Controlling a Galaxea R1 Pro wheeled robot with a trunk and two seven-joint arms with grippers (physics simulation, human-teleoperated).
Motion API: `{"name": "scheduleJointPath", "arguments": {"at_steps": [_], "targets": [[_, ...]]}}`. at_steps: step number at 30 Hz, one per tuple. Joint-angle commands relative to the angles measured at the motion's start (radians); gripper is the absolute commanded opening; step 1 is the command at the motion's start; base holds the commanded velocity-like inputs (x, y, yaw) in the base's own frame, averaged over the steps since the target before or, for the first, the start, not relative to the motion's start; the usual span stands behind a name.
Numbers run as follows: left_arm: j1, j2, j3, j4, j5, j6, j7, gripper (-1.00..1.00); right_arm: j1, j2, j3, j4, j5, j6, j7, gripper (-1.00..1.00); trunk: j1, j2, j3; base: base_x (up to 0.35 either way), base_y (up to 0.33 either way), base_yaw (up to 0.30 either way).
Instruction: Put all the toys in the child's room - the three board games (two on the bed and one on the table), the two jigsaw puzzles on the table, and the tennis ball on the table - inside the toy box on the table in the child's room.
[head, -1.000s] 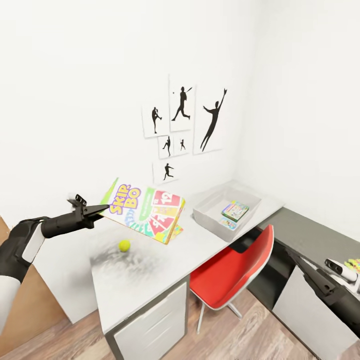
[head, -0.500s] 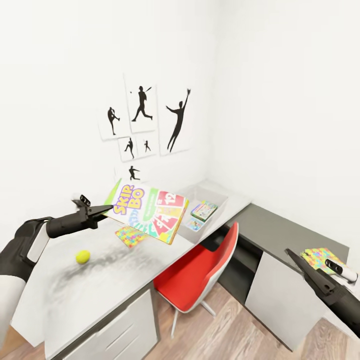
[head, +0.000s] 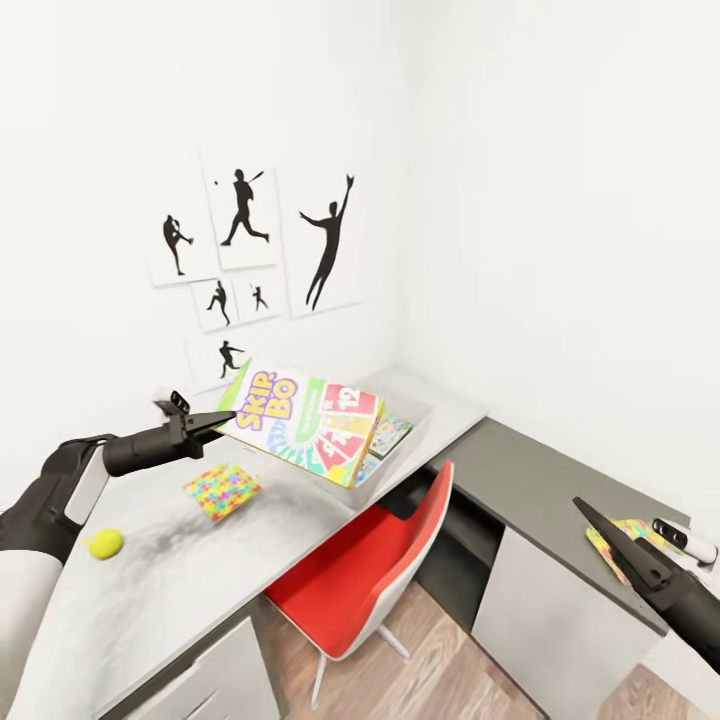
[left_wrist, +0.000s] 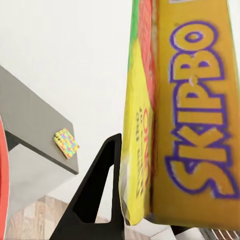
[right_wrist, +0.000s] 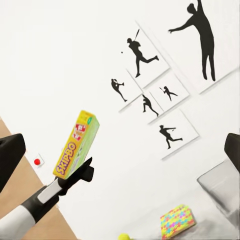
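My left gripper is shut on a corner of the Skip-Bo board game and holds it tilted in the air. The game covers most of the grey toy box, where another printed board game peeks out. On the table lie a jigsaw puzzle and the tennis ball. A second jigsaw puzzle lies on the desk's right wing, just beyond my open right gripper. The left wrist view shows the Skip-Bo box against one finger.
A red chair with a white shell is tucked into the desk's corner. White drawer fronts close the desk below. Black silhouette posters hang on the white wall. A small red knob sits far off to the side.
The head camera has swung right, shifting the whole picture left. My left gripper has carried the Skip-Bo box toward the toy box, which it now overlaps.
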Motion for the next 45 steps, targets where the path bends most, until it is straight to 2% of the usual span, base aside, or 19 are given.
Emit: {"name": "scheduleJointPath", "arguments": {"at_steps": [1,6,8,13,15,18,19,20,22,23,25,28,31,34,37,38,41,43,45], "targets": [[-0.001,-0.001,0.0,-0.001,0.004,0.008,0.0,-1.0,-0.001,0.0,-0.003,0.0,-0.003,0.01,0.001,1.0,0.001,-0.002,-0.002,0.234,-0.264,0.0],[-0.001,-0.003,0.0,-0.001,0.004,0.008,0.0,-1.0,-0.001,-0.003,-0.008,0.0,-0.004,0.015,0.0,1.0,0.001,-0.002,-0.002,0.188,-0.291,0.0],[-0.001,-0.011,0.0,-0.001,0.003,0.008,0.002,-1.0,-0.001,-0.003,-0.008,0.0,-0.002,0.022,-0.003,1.0,0.001,-0.002,-0.002,0.104,-0.328,0.0],[-0.002,-0.044,0.002,-0.004,0.005,0.009,0.045,-1.0,-0.001,-0.004,-0.009,0.0,0.0,0.033,-0.005,1.0,0.001,-0.002,-0.002,0.08,-0.338,0.0],[-0.003,-0.071,0.007,-0.006,0.006,0.01,0.085,-1.0,-0.001,-0.004,-0.01,0.0,0.0,0.039,-0.005,1.0,0.001,-0.002,-0.002,0.074,-0.34,0.0],[-0.005,-0.109,0.014,-0.006,0.009,0.008,0.179,-1.0,-0.001,-0.005,-0.01,0.0,0.0,0.041,-0.005,1.0,0.001,-0.002,-0.002,0.073,-0.341,0.0],[-0.005,-0.124,0.019,-0.007,0.012,0.005,0.231,-1.0,-0.001,-0.005,-0.01,0.0,0.0,0.042,-0.005,1.0,0.001,-0.002,-0.002,0.072,-0.341,0.0],[-0.005,-0.15,0.037,-0.014,0.018,0.002,0.312,-1.0,-0.001,-0.005,-0.01,0.0,0.0,0.042,-0.006,1.0,0.001,-0.002,-0.002,0.067,-0.318,0.0],[-0.006,-0.191,0.078,-0.04,0.026,0.0,0.408,-1.0,-0.001,-0.007,-0.013,0.0,-0.001,0.042,-0.006,1.0,0.001,-0.002,-0.002,0.038,-0.182,0.0],[-0.007,-0.224,0.113,-0.065,0.03,0.001,0.471,-1.0,-0.001,-0.008,-0.015,0.0,-0.001,0.043,-0.006,1.0,0.001,-0.002,-0.002,0.015,-0.073,0.0],[-0.012,-0.253,0.137,-0.087,0.032,0.001,0.531,-1.0,-0.001,-0.009,-0.016,0.0,-0.002,0.043,-0.006,1.0,0.001,-0.002,-0.002,0.009,-0.042,0.0],[-0.042,-0.285,0.158,-0.109,0.034,0.001,0.619,-1.0,-0.001,-0.01,-0.016,0.0,-0.002,0.043,-0.006,1.0,0.001,-0.002,-0.002,0.004,-0.02,0.0],[-0.067,-0.301,0.166,-0.116,0.04,0.0,0.696,-1.0,-0.001,-0.01,-0.016,0.0,-0.002,0.043,-0.006,1.0,0.001,-0.002,-0.002,0.001,-0.006,0.0],[-0.075,-0.318,0.177,-0.12,0.069,-0.002,0.776,-1.0,-0.001,-0.01,-0.016,0.0,-0.002,0.043,-0.007,1.0,0.001,-0.002,-0.002,0.0,-0.002,0.0],[-0.079,-0.361,0.22,-0.132,0.111,-0.005,0.933,-1.0,-0.001,-0.01,-0.016,0.0,-0.002,0.043,-0.018,1.0,0.001,-0.002,-0.002,0.0,0.0,0.0],[-0.08,-0.372,0.228,-0.14,0.115,-0.005,0.968,-1.0,-0.001,-0.01,-0.016,0.0,-0.002,0.043,-0.02,1.0,0.001,-0.002,-0.002,0.0,0.0,0.0],[-0.08,-0.431,0.26,-0.2,0.127,-0.006,1.153,-1.0,-0.001,-0.01,-0.016,0.0,-0.002,0.043,-0.025,1.0,0.001,-0.002,-0.002,0.0,0.0,0.0],[-0.081,-0.454,0.271,-0.221,0.138,-0.004,1.244,-1.0,-0.001,-0.01,-0.016,0.0,-0.002,0.043,-0.026,1.0,0.001,-0.002,-0.002,0.0,0.0,0.0],[-0.081,-0.462,0.275,-0.231,0.153,-0.004,1.281,-1.0,-0.001,-0.01,-0.016,0.0,-0.002,0.043,-0.026,1.0,0.001,-0.002,-0.002,0.0,0.0,0.0]]}}
